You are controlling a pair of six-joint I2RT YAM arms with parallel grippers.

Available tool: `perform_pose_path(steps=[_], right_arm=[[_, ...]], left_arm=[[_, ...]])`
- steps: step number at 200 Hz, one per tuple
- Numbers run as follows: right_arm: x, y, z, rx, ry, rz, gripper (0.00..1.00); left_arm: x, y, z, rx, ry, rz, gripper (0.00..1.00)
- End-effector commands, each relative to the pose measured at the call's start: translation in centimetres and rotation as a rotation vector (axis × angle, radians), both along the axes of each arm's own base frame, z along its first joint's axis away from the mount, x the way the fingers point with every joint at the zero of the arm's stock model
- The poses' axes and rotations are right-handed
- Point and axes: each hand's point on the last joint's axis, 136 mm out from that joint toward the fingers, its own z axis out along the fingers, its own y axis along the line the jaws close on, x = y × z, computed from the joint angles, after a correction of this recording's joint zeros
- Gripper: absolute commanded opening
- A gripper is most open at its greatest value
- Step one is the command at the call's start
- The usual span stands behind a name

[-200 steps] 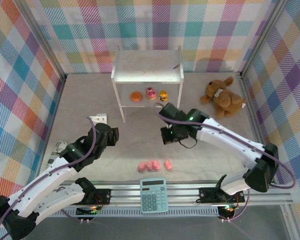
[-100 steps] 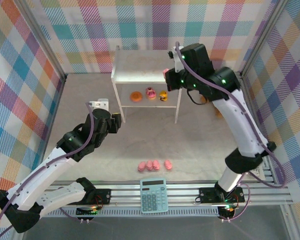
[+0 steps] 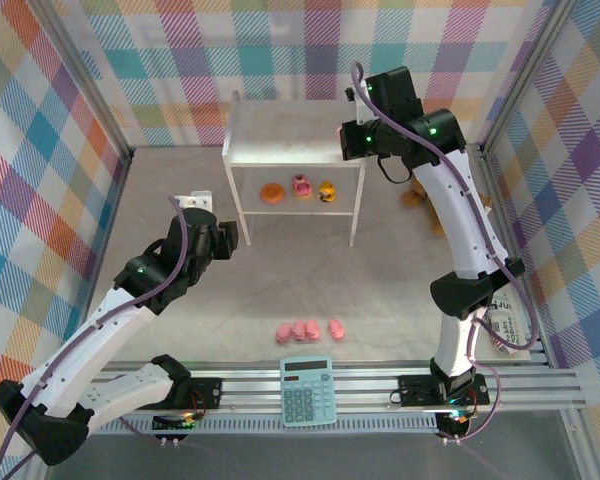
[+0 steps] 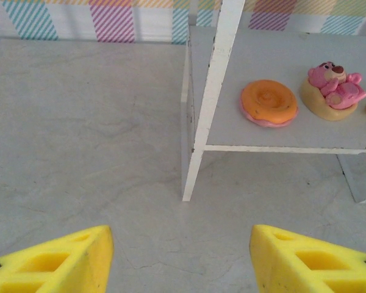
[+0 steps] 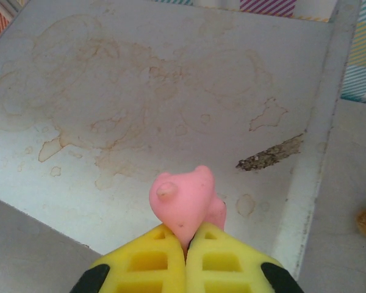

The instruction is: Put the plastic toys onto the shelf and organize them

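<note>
Right wrist view | right gripper point(image 5: 186, 238) clamped on small pink plastic pig figure point(image 5: 180, 201), above stained white shelf top point(image 5: 110, 91) | left gripper point(image 4: 180, 250) apart, empty | pig likely light, stiff, slippery; pinch its body

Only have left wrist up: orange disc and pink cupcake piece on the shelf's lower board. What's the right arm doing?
Observer: The right fingers are shut on a pink pig, held over the shelf top.
Operator: Any pigs on the table?
Observer: A row of four pigs, just beyond the calculator.
Operator: Yellow bit at my right edge?
Observer: A yellow duck, on the lower board right of the cupcake piece.
</note>
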Motion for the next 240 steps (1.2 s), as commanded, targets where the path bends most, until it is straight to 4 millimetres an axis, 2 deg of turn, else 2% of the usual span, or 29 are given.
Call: perform_pose_path(steps=[1,50,127,152,190,240], right_arm=[[-0.5,0.5,0.0,0.012,0.018,0.034,0.0],[-1.4,0.3,0.1,0.015,0.036,0.051,0.0],[-0.9,0.6,-1.8,0.007,0.099,0.052,0.0],[-0.6,0.4,-2.0,0.007,0.104,0.045,0.1],[-0.2,0.4,-2.1,0.009,0.105,0.038,0.19],[0.1,0.2,-2.2,0.009,0.105,0.031,0.25]], left_arm=[[0.4,-0.1,0.6,-0.007,-0.005,-0.016,0.6],[0.8,-0.3,0.0,-0.011,0.011,-0.017,0.6],[0.8,-0.3,-0.3,-0.018,0.016,-0.019,0.6],[0.7,-0.1,-0.2,-0.018,0.013,-0.013,0.6],[0.7,-0.2,-0.3,-0.018,0.014,-0.016,0.6],[0.6,-0.1,-0.3,-0.018,0.014,-0.013,0.6]])
